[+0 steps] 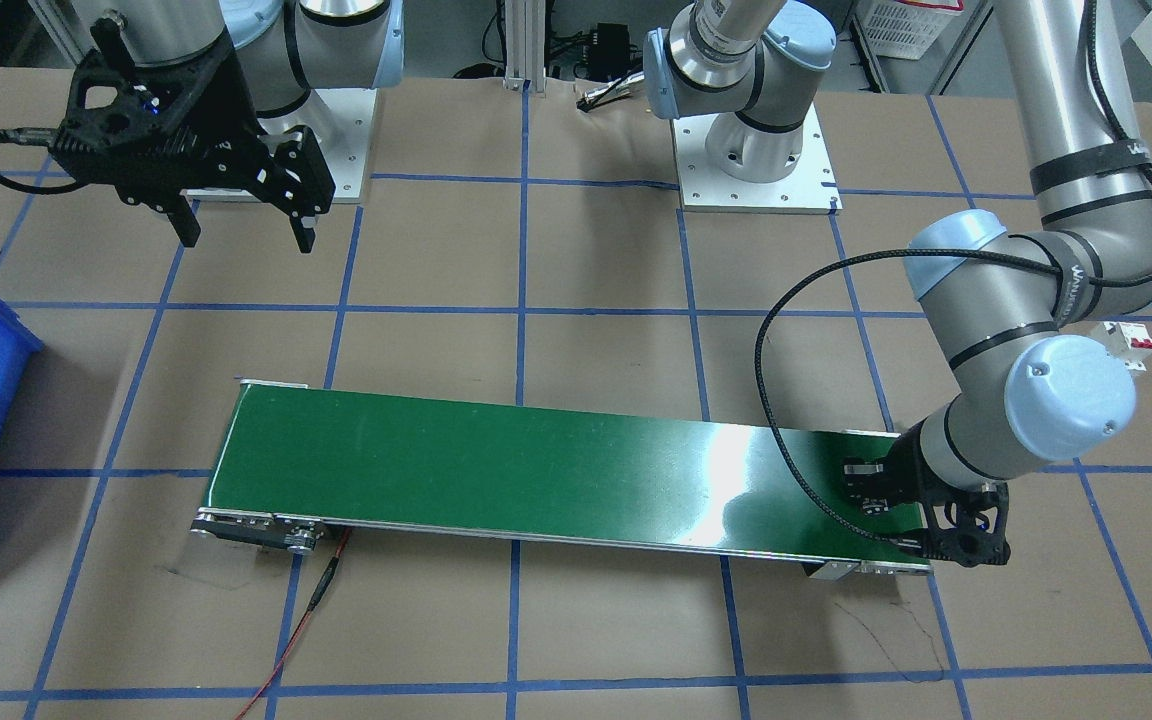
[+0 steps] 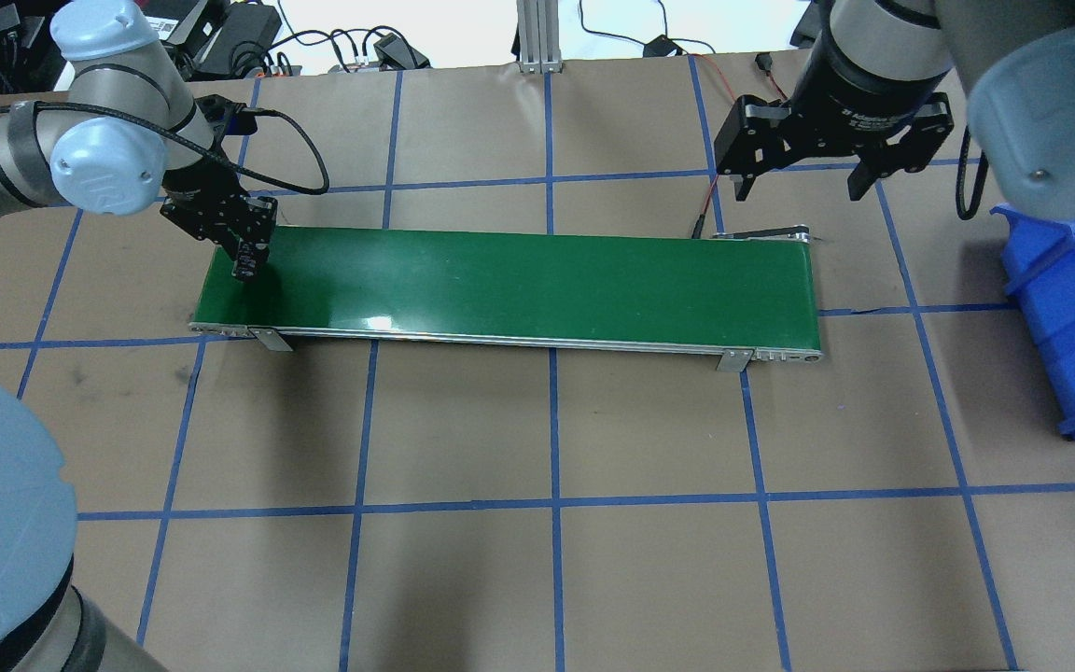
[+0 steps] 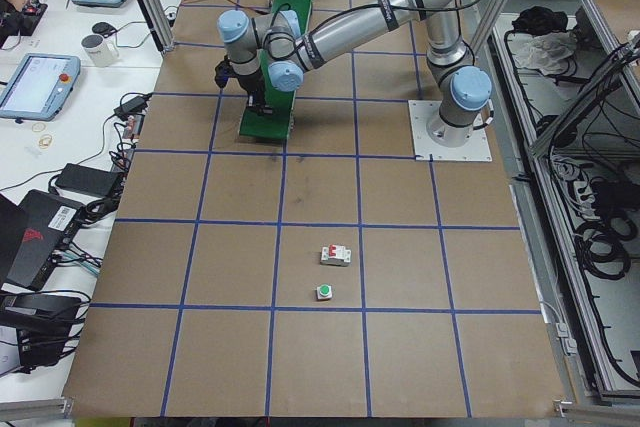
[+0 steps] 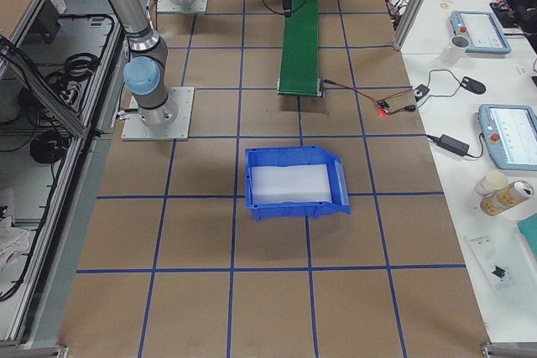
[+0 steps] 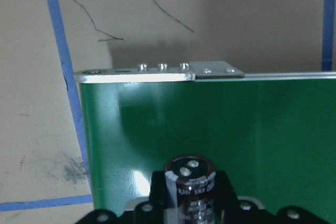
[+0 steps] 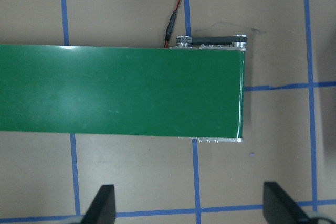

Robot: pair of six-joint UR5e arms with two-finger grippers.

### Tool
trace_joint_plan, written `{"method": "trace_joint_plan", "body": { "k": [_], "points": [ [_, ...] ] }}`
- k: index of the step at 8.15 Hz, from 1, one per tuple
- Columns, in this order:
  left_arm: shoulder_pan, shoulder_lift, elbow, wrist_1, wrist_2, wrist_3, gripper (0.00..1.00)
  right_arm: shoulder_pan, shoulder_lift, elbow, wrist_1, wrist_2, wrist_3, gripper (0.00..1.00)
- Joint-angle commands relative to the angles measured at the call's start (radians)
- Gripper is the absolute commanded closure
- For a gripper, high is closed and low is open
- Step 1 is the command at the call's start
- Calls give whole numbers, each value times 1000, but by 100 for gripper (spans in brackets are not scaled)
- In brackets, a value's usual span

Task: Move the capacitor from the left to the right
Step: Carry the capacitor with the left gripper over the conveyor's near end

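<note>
Paper gridded with blue tape is seen covering the bench (image 2: 547,560), and along it a green conveyor belt (image 2: 537,280) is laid, with a blue bin (image 2: 1069,308) set beyond its right end. The right claw (image 2: 801,187) is held released, jaws wide apart, above the belt's right end with nothing between them. The left claw (image 2: 246,269) is lowered over the belt's left end and is clenched on the capacitor (image 5: 190,187), which is gripped by its sides with its terminal end turned toward the wrist camera; whether its base touches the belt cannot be told. The step in hand is judged to be the setting-down of the capacitor on the belt. A short descent, a release and a straight lift clear would then be called for, so that the stubby cylinder is not tipped. Pale printing is seen on the capacitor's sleeve, but it is too blurred to be read; lettering on the right wrist is too small.
</note>
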Motion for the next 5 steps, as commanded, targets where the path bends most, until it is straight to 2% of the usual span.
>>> {"method": "trace_joint_plan", "body": {
  "k": [1, 2, 3, 4, 5],
  "points": [
    [-1, -4, -14, 1, -1, -4, 63, -2, 124, -1, -125, 16, 0, 0],
    [-3, -7, -13, 2, -2, -25, 28, -2, 155, 10, -201, 16, -3, 0],
    [-5, -3, -13, 4, -13, -64, 0, -4, 211, 12, -226, 16, -9, 0],
    [-17, 11, 3, 4, -43, -72, 0, -2, 248, 16, -260, 0, -9, 0],
    [-49, 39, 4, -13, -36, -73, 0, -7, 273, 45, -277, -3, -11, 0]
  ]
}}
